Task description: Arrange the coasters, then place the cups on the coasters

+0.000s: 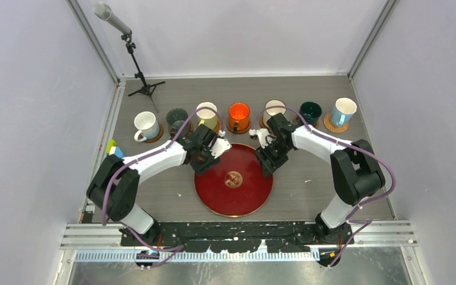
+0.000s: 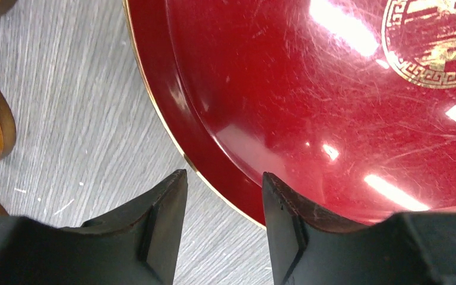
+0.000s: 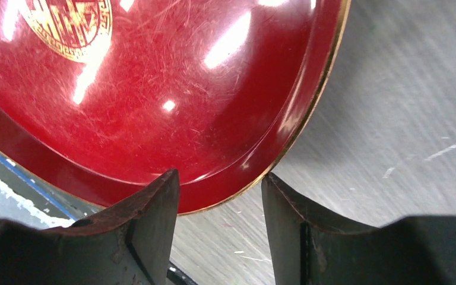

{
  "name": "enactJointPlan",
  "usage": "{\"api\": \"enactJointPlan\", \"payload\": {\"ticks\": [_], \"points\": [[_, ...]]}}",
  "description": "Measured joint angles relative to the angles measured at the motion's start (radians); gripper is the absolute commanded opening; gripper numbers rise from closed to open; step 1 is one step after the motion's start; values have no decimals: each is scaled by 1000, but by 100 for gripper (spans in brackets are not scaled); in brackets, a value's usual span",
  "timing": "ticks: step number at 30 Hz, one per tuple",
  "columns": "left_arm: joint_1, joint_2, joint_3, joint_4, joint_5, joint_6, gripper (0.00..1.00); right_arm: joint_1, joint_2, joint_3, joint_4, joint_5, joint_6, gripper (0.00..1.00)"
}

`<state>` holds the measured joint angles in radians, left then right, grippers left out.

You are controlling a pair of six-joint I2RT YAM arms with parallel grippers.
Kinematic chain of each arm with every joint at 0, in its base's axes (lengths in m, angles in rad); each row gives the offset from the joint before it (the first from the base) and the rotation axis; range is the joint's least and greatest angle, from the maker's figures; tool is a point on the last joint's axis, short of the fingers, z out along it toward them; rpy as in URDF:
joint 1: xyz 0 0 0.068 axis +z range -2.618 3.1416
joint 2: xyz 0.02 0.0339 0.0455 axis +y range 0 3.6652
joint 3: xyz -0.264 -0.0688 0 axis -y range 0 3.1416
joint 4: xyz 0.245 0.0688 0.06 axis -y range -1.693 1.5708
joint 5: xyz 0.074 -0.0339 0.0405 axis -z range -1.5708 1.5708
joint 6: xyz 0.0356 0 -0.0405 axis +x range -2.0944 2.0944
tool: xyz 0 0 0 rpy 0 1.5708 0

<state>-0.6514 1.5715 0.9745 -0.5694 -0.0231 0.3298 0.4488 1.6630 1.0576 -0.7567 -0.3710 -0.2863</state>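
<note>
Top external: cups [image 1: 238, 113] on coasters [image 1: 154, 136], row at 12 o'clock | likely stiff, slick, breakable; hold by wall or handle | left gripper [image 2: 224, 178], right gripper [image 3: 219, 178] half-spread astride tray [image 1: 214, 199] rim, 10 and 2 o'clock

- A grey wood-grain table [image 1: 166, 196] fills the floor of a narrow booth.
- Plain pale walls close it in: a back wall [image 1: 237, 35] beyond its far edge, and side walls to its left [image 1: 29, 119] and right [image 1: 427, 119].
- Slanting aluminium posts [image 1: 95, 41] rise from the table's two far corners.
- A microphone [image 1: 111, 18] on a black tripod [image 1: 145, 89] stands at its far left corner.
- Silver rails [image 1: 243, 240] run along its near edge, with brushed metal sheet [image 1: 243, 270] beyond them.
- The light is soft and even.
</note>
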Motion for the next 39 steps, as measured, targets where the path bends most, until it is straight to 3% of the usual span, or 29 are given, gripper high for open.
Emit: {"api": "enactJointPlan", "payload": {"ticks": [10,11,12,13,20,26,30,33,39], "points": [[1,-114,-43,-43,-28,12,78,35,-39,-6,-38,-9,50,70],[2,-125,-33,-54,-26,7,82,33,-51,9,-53,-8,50,71],[4,-135,-14,-72,-20,0,98,30,-63,34,-69,-7,50,71],[9,-144,13,-91,-8,-11,99,26,-75,63,-84,-8,50,72],[105,-198,304,-186,108,-119,100,-30,-153,279,-112,0,61,81],[339,-100,680,-301,231,-235,100,-130,-181,428,-105,13,119,82],[500,49,903,-415,274,-276,100,-277,-181,497,-93,10,156,82],[588,117,933,-479,278,-278,100,-373,-180,499,-88,12,162,82],[708,119,777,-513,257,-278,100,-504,-179,421,-88,19,161,82]]}}
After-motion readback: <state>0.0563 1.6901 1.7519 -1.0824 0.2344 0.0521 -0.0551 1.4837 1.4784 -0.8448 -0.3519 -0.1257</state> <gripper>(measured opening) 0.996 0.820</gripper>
